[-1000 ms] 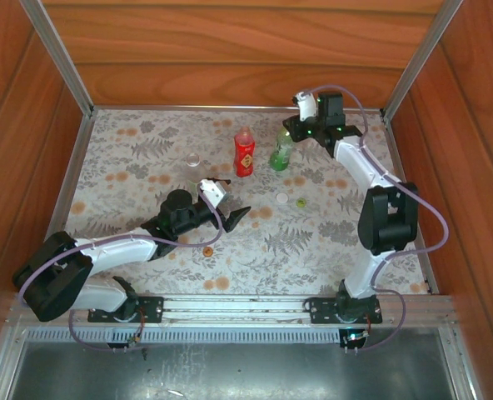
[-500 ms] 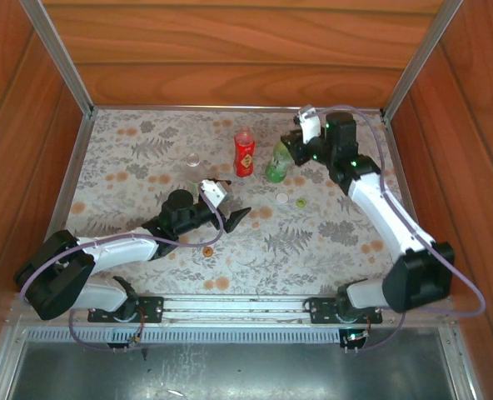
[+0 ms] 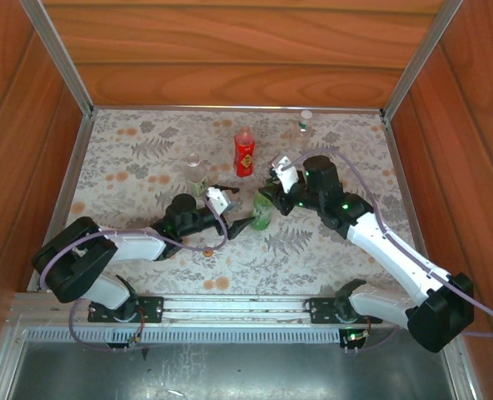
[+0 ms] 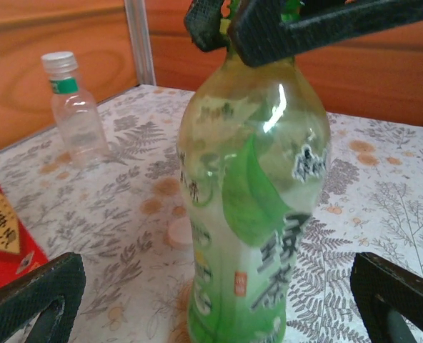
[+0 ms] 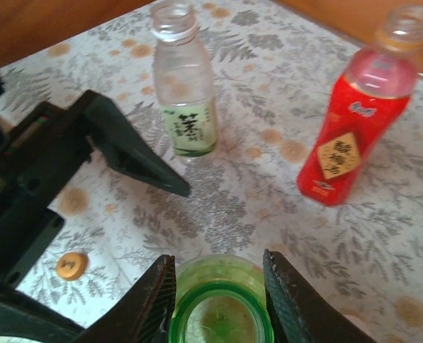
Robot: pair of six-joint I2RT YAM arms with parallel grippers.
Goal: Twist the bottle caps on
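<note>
My right gripper (image 5: pixel 219 289) is shut on the neck of the uncapped green bottle (image 5: pixel 219 314), and its fingers (image 4: pixel 269 25) clamp the bottle's top. The green bottle (image 3: pixel 261 218) stands mid-table, just ahead of my open left gripper (image 3: pixel 238 205), whose fingers (image 4: pixel 33 293) flank it without touching. The red bottle (image 3: pixel 244 152) and the clear bottle with a green label (image 5: pixel 186 86) stand uncapped. Far back stands a clear bottle (image 3: pixel 305 122) with a white cap on. An orange cap (image 5: pixel 72 266) and a white cap (image 4: pixel 179 232) lie loose on the mat.
The floral mat (image 3: pixel 130 158) covers the table. Wooden walls and metal posts (image 3: pixel 59 58) close it in on three sides. The red bottle (image 4: pixel 1 236) stands a little way behind the green one.
The right arm has carried the green bottle from the far back to mid-table, in front of the left gripper. The left gripper has shifted slightly right.
</note>
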